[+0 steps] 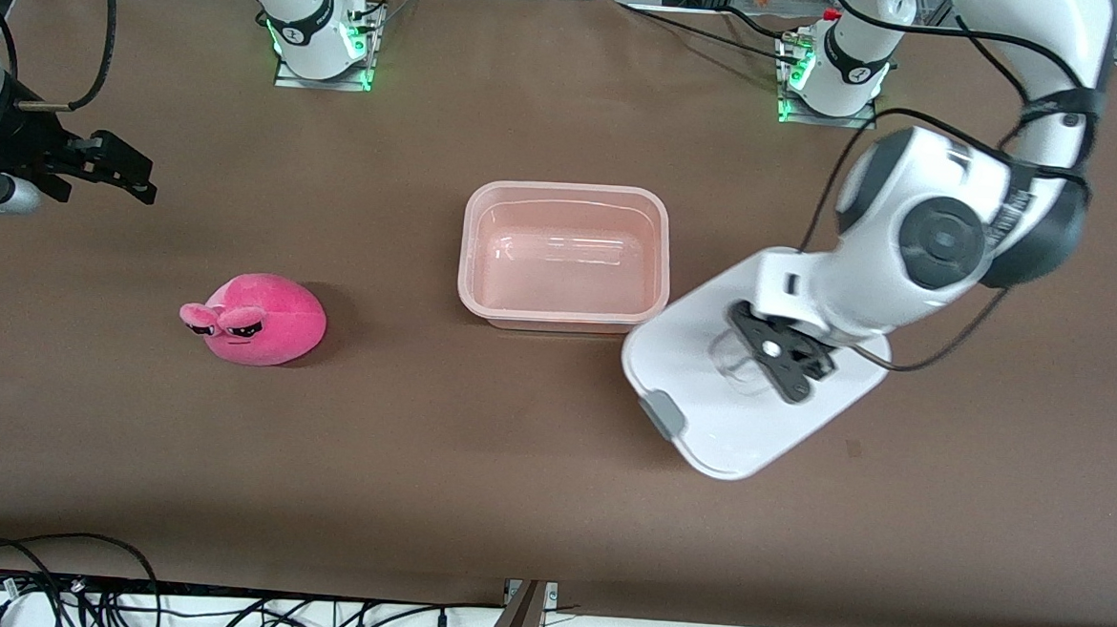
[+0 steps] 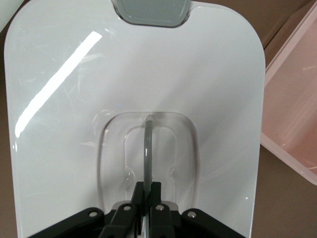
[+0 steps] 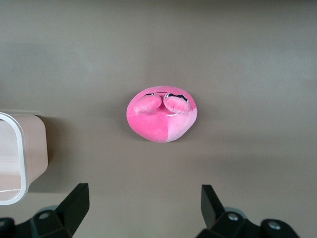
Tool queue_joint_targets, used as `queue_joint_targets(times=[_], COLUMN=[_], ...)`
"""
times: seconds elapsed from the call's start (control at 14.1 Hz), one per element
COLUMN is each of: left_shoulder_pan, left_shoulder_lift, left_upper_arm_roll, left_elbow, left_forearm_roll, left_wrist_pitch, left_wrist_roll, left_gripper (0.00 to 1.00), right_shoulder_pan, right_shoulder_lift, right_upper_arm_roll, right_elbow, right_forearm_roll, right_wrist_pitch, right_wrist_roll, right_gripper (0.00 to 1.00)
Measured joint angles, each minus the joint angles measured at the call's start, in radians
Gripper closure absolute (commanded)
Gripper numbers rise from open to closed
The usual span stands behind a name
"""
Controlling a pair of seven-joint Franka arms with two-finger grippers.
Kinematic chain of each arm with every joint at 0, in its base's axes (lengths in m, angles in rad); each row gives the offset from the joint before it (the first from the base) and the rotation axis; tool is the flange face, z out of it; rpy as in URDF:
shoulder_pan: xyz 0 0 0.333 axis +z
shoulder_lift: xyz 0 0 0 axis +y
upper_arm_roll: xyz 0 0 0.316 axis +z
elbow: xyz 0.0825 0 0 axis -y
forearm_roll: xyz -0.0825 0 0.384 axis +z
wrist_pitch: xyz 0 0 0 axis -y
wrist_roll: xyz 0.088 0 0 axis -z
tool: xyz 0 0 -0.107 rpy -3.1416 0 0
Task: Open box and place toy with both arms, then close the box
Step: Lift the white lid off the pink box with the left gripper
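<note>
Meanwhile, on the brown table (cables along its edges), left jaws pinch the lid; right jaws gape.

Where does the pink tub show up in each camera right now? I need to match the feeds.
Front view: the box, lid off, sits mid-table, beside the lid.
Left wrist view: only one pink corner shows at the picture's edge, beside the lid held by the left pincer.
Right wrist view: one end at the edge, apart from the toy.
Shared landmark: the box's pale rim.

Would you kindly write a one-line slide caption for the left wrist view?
Left gripper pinches the handle of the white lid, beside the open pink box.
</note>
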Motion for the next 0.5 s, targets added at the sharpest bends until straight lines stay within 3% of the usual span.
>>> queue_joint_targets(times=[0.5], left_shoulder_pan=[0.214], left_shoulder_lift=[0.001], left_upper_arm_roll=[0.011], left_elbow=[0.019], left_forearm_roll=[-0.001], left_wrist_pitch=[-0.009], left_wrist_roll=[0.001], left_gripper=[1.0], right_shoulder_pan=[0.001], right_shoulder_lift=[0.002], right_upper_arm_roll=[0.001], right_elbow=[0.0], right_forearm_roll=[0.001], right_wrist_pitch=[0.0], right_wrist_roll=[-0.006], right_gripper=[0.0])
